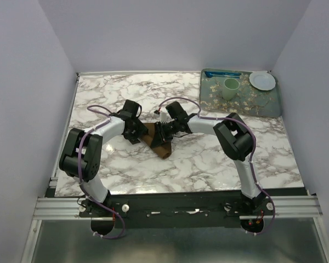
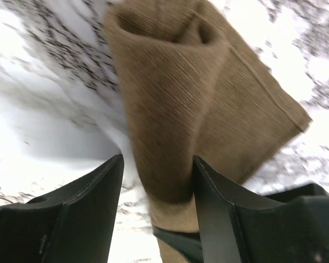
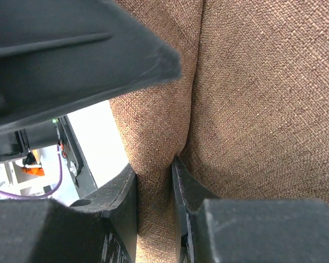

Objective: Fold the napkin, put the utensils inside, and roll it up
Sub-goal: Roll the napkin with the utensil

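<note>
The brown napkin (image 1: 156,139) lies mid-table, partly rolled into a thick tube (image 2: 170,98) with a flat tail spreading to the right. My left gripper (image 2: 156,159) straddles the far end of the roll. Its right finger (image 2: 219,208) touches the cloth, while marble shows between the roll and its left finger (image 2: 93,208), so it stands open. My right gripper (image 3: 153,164) is shut on a fold of the napkin (image 3: 252,82), the cloth squeezed between both fingers. In the top view both grippers (image 1: 140,131) (image 1: 163,131) meet over the cloth. A blue utensil is in view.
A green tray (image 1: 271,107) sits at the back right, with a pale green cup (image 1: 231,89), a white plate (image 1: 262,80) and a bright blue plastic utensil (image 1: 222,73) on it. Purple walls enclose the marble table (image 1: 208,164).
</note>
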`<move>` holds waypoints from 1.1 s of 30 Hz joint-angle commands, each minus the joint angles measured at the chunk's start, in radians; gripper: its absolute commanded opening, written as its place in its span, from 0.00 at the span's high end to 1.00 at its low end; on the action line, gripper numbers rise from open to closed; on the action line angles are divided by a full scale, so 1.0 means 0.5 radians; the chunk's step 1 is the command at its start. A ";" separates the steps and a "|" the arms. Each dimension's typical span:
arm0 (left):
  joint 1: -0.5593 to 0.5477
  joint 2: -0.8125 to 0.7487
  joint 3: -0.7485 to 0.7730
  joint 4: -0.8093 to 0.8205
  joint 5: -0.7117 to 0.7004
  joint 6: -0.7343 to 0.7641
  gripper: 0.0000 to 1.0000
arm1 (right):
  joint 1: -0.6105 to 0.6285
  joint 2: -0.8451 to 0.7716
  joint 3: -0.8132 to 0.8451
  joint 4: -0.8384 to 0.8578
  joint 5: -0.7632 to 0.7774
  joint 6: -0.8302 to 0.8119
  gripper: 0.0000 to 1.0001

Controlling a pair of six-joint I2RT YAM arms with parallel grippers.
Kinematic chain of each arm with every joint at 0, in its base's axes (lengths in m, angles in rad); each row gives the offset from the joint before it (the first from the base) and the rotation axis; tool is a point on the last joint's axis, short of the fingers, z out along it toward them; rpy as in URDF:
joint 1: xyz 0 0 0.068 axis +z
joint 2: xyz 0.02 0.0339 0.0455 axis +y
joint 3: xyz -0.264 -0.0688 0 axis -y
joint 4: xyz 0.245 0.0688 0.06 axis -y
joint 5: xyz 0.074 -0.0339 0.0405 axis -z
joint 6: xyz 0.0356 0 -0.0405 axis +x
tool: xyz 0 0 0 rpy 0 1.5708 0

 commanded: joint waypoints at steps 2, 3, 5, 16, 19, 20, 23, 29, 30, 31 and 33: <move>-0.016 0.109 0.102 -0.153 -0.345 -0.028 0.46 | 0.004 0.076 0.093 -0.194 -0.020 -0.135 0.75; -0.019 0.112 0.090 -0.138 -0.372 -0.031 0.50 | 0.007 0.067 0.105 -0.249 0.020 -0.184 0.74; -0.016 0.134 0.072 -0.132 -0.406 -0.022 0.59 | 0.010 0.048 0.142 -0.304 0.072 -0.224 0.73; -0.016 0.103 0.010 -0.052 -0.302 -0.003 0.75 | 0.337 -0.402 0.191 -0.691 1.448 -0.537 0.31; -0.016 0.091 -0.002 -0.055 -0.278 -0.009 0.75 | 0.564 -0.602 -0.029 -0.449 2.133 -0.549 0.19; -0.016 0.094 -0.002 -0.052 -0.265 -0.018 0.75 | 0.599 -0.621 -0.060 -0.397 2.210 -0.556 0.18; -0.016 0.109 0.004 -0.055 -0.223 -0.025 0.75 | 0.718 -0.578 -0.076 -0.314 2.447 -0.574 0.15; -0.010 0.103 -0.026 -0.046 -0.189 -0.055 0.74 | 0.838 -0.342 0.004 -0.246 2.604 -0.675 0.14; -0.007 0.103 -0.030 -0.043 -0.183 -0.058 0.74 | 0.844 -0.320 0.010 -0.246 2.607 -0.678 0.14; -0.007 0.097 -0.030 -0.046 -0.179 -0.058 0.74 | 0.845 -0.281 0.016 -0.246 2.607 -0.675 0.14; -0.004 0.094 -0.042 -0.040 -0.167 -0.067 0.74 | 0.841 -0.265 0.019 -0.240 2.595 -0.672 0.14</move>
